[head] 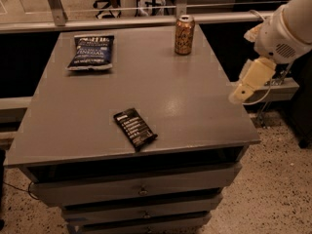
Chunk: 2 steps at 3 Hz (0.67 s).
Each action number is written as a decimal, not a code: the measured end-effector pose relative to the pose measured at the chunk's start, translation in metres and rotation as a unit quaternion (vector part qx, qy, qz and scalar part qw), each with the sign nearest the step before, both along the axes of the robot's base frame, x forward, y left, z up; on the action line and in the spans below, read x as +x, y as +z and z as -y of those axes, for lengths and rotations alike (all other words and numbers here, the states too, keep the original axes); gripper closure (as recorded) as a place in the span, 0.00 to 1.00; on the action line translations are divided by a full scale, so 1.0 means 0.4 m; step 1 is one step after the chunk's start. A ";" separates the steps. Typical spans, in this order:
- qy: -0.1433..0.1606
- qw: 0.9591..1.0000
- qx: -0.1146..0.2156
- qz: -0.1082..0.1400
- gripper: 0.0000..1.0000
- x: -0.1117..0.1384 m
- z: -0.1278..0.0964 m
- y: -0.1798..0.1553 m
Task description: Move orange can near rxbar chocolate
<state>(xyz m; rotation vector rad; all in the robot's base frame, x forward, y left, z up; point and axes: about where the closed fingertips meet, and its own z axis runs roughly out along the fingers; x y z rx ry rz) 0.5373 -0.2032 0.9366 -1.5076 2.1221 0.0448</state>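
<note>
The orange can (184, 34) stands upright at the far right of the grey table top (146, 91). The rxbar chocolate (135, 128), a flat black bar with white text, lies near the front edge, left of centre. My gripper (246, 86) hangs from the white arm (285, 26) at the table's right edge, a little above the surface. It is well to the right of and nearer than the can, and holds nothing that I can see.
A dark blue chip bag (91, 51) lies at the far left of the table. Drawers (141, 191) sit under the table top. A metal rail (97, 22) and glass run behind the table. Speckled floor (278, 189) lies to the right.
</note>
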 end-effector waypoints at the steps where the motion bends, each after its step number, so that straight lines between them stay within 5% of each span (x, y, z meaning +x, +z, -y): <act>1: -0.018 0.996 0.082 0.024 0.00 0.170 -0.040 -0.028; 2: -0.036 0.980 0.194 0.028 0.00 0.322 -0.092 -0.047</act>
